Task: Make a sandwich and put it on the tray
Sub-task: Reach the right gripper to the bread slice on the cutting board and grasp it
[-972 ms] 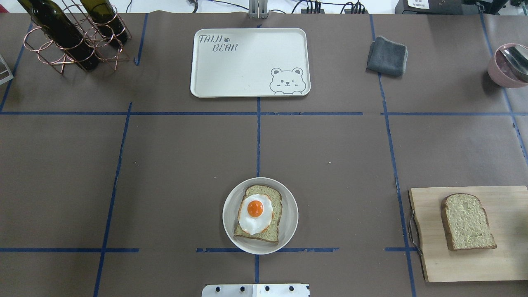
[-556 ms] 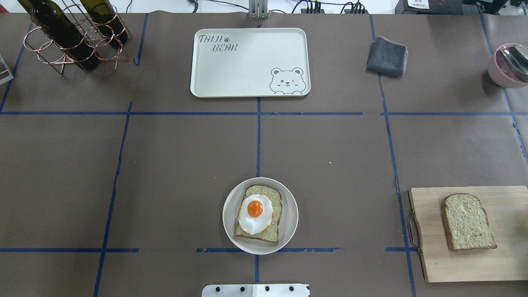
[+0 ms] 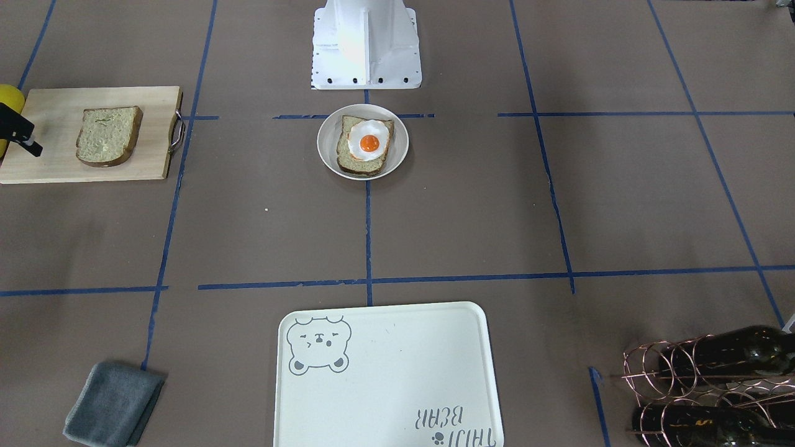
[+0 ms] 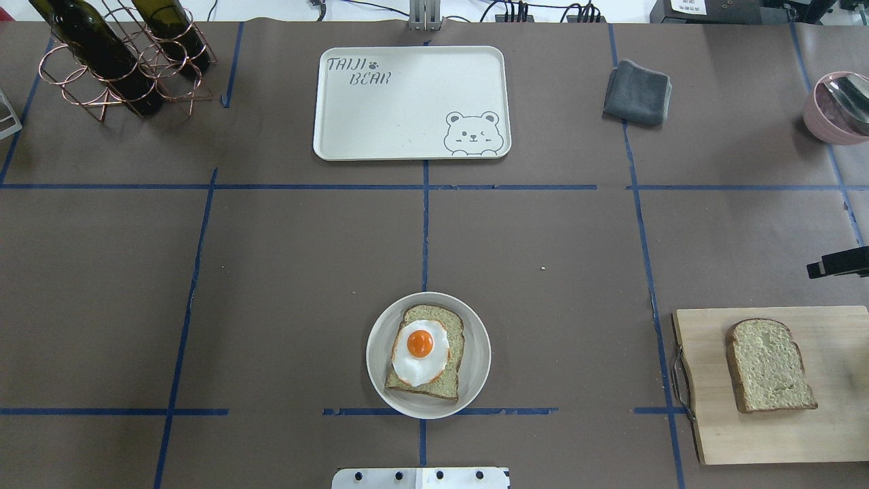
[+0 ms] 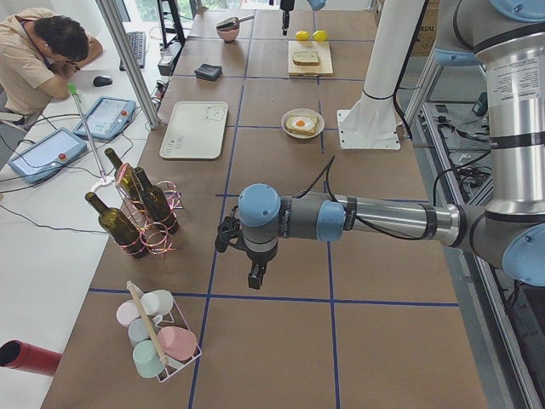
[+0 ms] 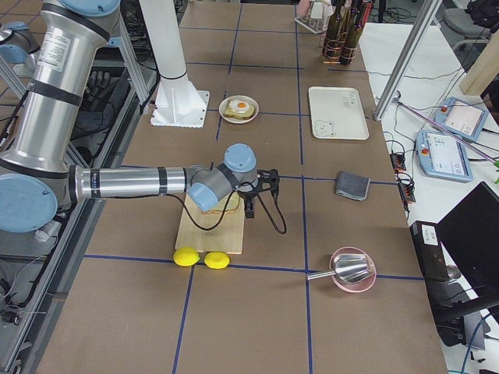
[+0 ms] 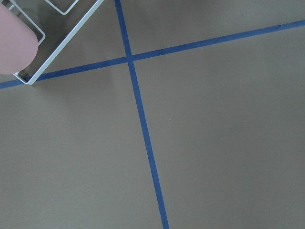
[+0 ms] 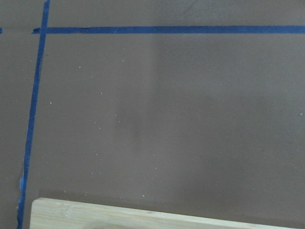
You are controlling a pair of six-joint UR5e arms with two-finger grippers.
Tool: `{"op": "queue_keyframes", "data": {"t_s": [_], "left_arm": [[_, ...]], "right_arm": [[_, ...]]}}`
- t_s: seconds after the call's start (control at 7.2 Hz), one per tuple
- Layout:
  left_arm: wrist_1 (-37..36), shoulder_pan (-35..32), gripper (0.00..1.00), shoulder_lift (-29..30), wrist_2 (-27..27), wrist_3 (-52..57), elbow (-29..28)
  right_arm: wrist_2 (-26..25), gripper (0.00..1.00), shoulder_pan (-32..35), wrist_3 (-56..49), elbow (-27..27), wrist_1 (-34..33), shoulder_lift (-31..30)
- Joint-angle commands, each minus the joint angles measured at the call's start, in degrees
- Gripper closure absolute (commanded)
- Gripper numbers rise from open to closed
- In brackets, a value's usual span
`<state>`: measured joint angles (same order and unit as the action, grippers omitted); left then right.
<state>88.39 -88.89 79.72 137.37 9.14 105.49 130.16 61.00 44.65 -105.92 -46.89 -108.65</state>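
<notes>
Since the sandwich is not yet closed, we judge the coming move to be a pick of the loose slice point(image 4: 770, 365), and it turns on one relation: that slice lies flat on the cutting board point(image 4: 719, 435), on the robot's side of the right gripper point(image 4: 835, 263), which hangs over bare table just past the board's far edge. Its long axis runs roughly away from the robot, slightly skewed, domed end farthest. The right arm is plainly nearer; the left gripper point(image 5: 254, 271) hangs well apart at the table's left end. We cannot tell whether either claw is spread or pressed together. The slice looks tan and porous with a dark brown crust. Its partner, the bottom slice point(image 4: 445, 387), sits on the plate point(image 4: 478, 353) under the egg point(image 4: 421, 352), and the tray point(image 4: 407, 102) lies well beyond
</notes>
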Motion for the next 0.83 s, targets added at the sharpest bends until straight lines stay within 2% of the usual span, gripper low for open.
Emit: {"op": "queue_keyframes", "data": {"t_s": [0.0,0.14,0.42,0.69], "left_arm": [[0.03,0.12,0.00,0.00,0.00,0.00,-0.54],[0.03,0.12,0.00,0.00,0.00,0.00,-0.81],[0.03,0.38,0.00,0.00,0.00,0.00,-1.16],[0.03,0.56,0.00,0.00,0.00,0.00,-1.25]], "right_arm": [[-4.74,0.11,-7.98,11.39,6.66,16.86,-1.30],[-5.09,0.17,-9.75,11.51,6.78,17.09,-1.39],[-4.57,0.23,-11.08,11.52,7.04,21.37,-3.56],[-4.48,0.31,-12.65,11.34,7.04,22.28,-4.81]]}}
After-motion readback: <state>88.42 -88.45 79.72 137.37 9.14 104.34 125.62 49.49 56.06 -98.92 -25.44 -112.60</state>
